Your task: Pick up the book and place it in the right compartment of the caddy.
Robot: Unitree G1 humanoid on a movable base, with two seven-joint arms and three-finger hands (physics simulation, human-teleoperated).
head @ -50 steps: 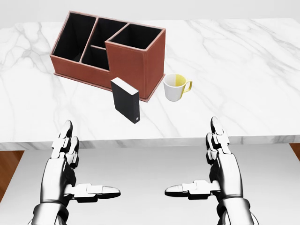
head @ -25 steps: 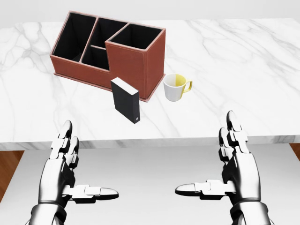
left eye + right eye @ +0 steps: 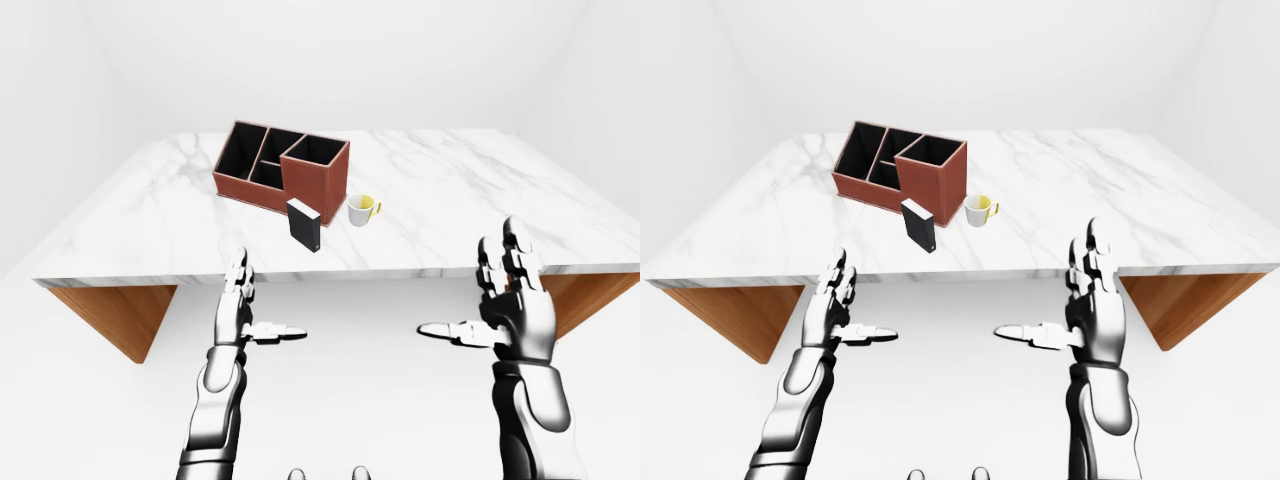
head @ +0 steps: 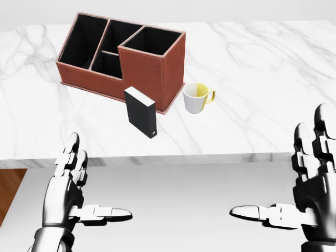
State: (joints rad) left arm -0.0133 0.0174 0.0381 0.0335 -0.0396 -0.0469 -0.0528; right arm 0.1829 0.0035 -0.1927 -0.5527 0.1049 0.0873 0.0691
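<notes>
A black book (image 4: pixel 140 111) stands upright on the marble table (image 4: pixel 262 79), just below the brown caddy (image 4: pixel 123 58). The caddy's tall right compartment (image 4: pixel 152 42) is open at the top and dark inside. My left hand (image 4: pixel 79 197) is open, low at the head view's bottom left, its fingertips reaching above the table edge. My right hand (image 4: pixel 302 189) is open at the bottom right, its fingers also reaching above the edge. Both hands are empty and well apart from the book.
A white mug with a yellow inside (image 4: pixel 197 97) stands right of the caddy, close to the book. The table's near edge (image 4: pixel 173 156) runs across the head view behind my fingers. Wooden table supports (image 3: pixel 115 315) show below the top.
My right hand has moved to the right and a little up in the head view. The left hand, book, caddy and mug have not moved.
</notes>
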